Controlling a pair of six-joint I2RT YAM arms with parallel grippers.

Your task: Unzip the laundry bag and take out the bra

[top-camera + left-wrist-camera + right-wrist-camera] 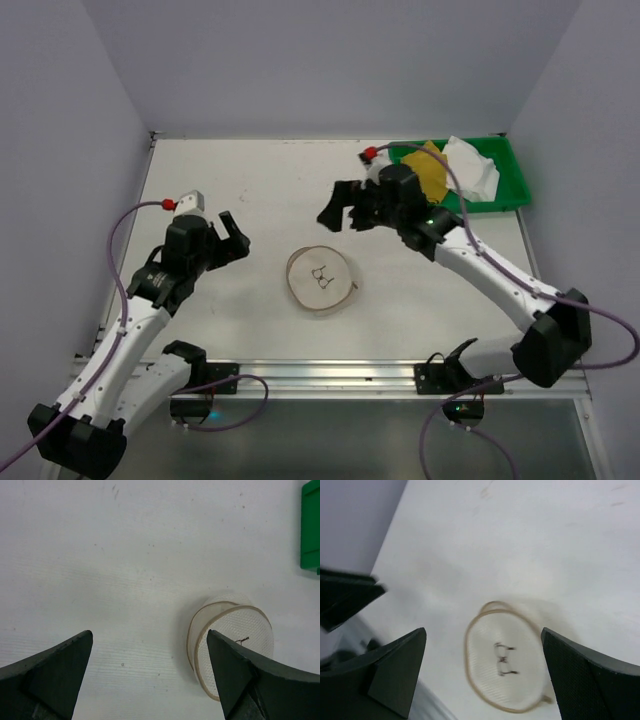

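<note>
Table [230,180] | laundry bag [320,279] lying flat | green tray [519,176]: yellow cloth [432,172], white cloth [472,166]

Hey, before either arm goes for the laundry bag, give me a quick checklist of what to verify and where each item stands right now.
1. Laundry bag lies flat on the table, between the two arms: ok.
2. Left gripper open, holding nothing: ok.
3. Right gripper open, holding nothing: ok.
4. Zip pull found on the bag's rim: ok; a small tab shows at the rim in the right wrist view.
5. Bag unzipped: not ok; no opening shows and no bra is in sight.
6. Green tray apart from the bag: ok.
</note>
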